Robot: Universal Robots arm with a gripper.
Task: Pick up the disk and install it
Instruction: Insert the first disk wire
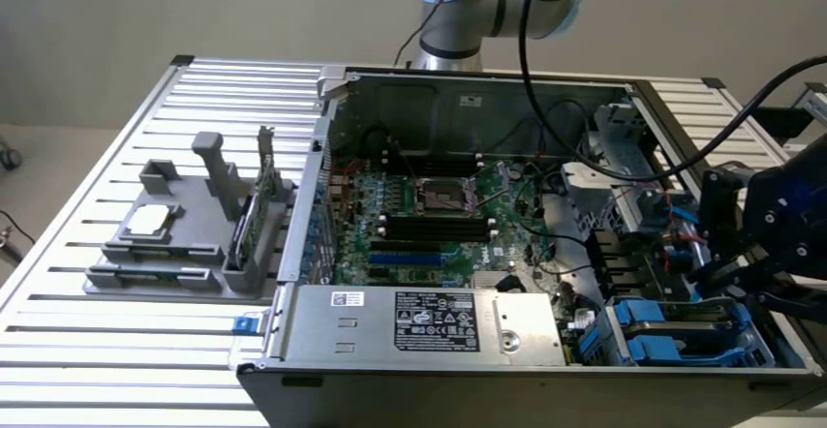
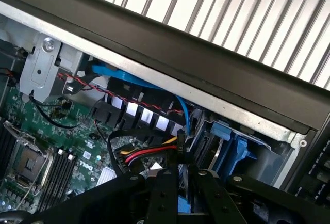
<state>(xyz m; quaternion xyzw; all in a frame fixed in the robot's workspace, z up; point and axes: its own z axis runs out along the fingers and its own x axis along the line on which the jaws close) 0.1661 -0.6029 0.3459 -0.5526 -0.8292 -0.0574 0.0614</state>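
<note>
My gripper (image 1: 719, 271) hangs over the right end of the open computer case (image 1: 323, 157), just above the blue drive bays (image 1: 672, 336). In the wrist view its two black fingers (image 2: 164, 188) stand close together on a thin edge-on slab with a blue sliver showing, which I take for the disk (image 2: 183, 206). Most of the disk is hidden behind the fingers. The gripper (image 2: 181, 171) points down toward the blue bay carriers (image 2: 227, 146) beside the case's side wall.
A red-and-black cable (image 2: 129, 97) and a blue cable (image 2: 129, 77) run near the bays. The motherboard (image 1: 427, 225) fills the case's middle and a power supply (image 1: 427, 321) lies along its front. At the exterior view's left, a grey fixture (image 1: 181, 244) holds a pale square chip (image 1: 149, 220).
</note>
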